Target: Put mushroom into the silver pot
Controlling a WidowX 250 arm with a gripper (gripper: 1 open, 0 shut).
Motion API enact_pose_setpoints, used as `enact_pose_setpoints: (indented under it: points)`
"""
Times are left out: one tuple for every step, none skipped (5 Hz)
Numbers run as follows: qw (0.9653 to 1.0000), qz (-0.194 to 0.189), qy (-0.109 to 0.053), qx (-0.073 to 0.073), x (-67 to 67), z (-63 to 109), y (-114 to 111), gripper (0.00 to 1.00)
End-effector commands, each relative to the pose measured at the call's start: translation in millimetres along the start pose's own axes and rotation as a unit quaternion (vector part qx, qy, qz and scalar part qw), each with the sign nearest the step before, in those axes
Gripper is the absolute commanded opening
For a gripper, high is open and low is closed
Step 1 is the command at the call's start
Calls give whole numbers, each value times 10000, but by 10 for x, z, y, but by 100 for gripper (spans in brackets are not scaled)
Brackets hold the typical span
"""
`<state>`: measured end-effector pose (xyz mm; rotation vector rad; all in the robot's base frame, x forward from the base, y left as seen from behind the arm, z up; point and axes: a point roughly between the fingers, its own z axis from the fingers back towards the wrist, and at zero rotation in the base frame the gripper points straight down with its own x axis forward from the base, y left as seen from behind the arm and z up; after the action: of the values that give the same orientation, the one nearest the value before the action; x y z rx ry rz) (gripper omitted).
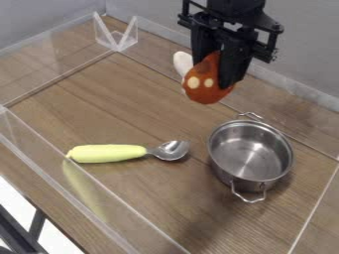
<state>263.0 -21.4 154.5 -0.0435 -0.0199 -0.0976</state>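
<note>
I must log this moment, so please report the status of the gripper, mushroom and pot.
Gripper shut on toy mushroom, held up. Silver pot upright, mushroom not in yet. Nothing seen blocking the pot's mouth.

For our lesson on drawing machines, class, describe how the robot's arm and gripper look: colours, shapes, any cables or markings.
The visible end of the arm and its gripper are black, with a chunky, angular body made of several blocky parts and small rounded, bolt-like details. Narrower parts extend downward from it. No cable or lettering can be made out at this size.
</note>
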Motion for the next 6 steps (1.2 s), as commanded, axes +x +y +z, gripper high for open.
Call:
enact_pose_setpoints:
  points:
    - [9996, -46, -268, -20, -42, 124, -181, 0]
    - [9997, -85, -243, -24, -61, 56, -432, 0]
    - [9996, -176, -202, -20, -62, -38, -662, 0]
    - [9998, -105, -186, -2, 5, -162, -742, 0]
    - [9997, -98, -205, 8, 28, -322, -710, 0]
    - [9995, -124, -278, 25, 75, -390, -658, 0]
